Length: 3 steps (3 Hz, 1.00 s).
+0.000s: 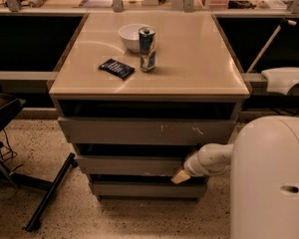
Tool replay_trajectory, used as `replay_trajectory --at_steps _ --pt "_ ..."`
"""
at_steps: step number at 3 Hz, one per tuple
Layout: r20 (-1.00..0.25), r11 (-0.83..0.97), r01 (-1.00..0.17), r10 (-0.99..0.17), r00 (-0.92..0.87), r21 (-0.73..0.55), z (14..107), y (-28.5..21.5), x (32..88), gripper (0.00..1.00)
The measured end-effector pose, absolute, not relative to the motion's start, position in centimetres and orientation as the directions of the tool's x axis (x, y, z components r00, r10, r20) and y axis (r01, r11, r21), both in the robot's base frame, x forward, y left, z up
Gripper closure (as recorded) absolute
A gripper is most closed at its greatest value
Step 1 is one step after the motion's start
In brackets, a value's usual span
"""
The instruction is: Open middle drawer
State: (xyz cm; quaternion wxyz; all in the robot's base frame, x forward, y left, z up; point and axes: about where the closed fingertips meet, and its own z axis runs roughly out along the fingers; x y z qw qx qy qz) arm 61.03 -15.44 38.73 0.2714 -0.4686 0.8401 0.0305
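The middle drawer (132,165) is the plain grey front between the wide scratched top front (149,131) and the narrow bottom front (147,188). It sticks out a little less than the top front. My gripper (181,177) is a cream tip on a white arm (209,159). It sits at the lower right corner of the middle drawer front, in the dark gap above the bottom drawer. The arm's large white housing (271,178) fills the lower right of the view.
On the beige cabinet top (199,59) stand a white bowl (130,36), a can (147,49) and a dark flat packet (116,68). A black stand leg (50,193) lies on the speckled floor at the left. A white part (286,78) juts in at the right.
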Motion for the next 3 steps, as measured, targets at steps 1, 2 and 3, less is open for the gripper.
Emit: replay_trajectory --at_steps 1,2,3 --pt "-0.485 0.559 -0.804 -0.771 -0.413 -0.203 38.72 -15.44 61.03 0.39" --pt "-0.485 0.559 -0.804 -0.771 -0.413 -0.203 38.72 -15.44 61.03 0.62" --pt "-0.485 0.559 -0.804 -0.771 -0.413 -0.203 38.75 -15.46 61.04 0.86"
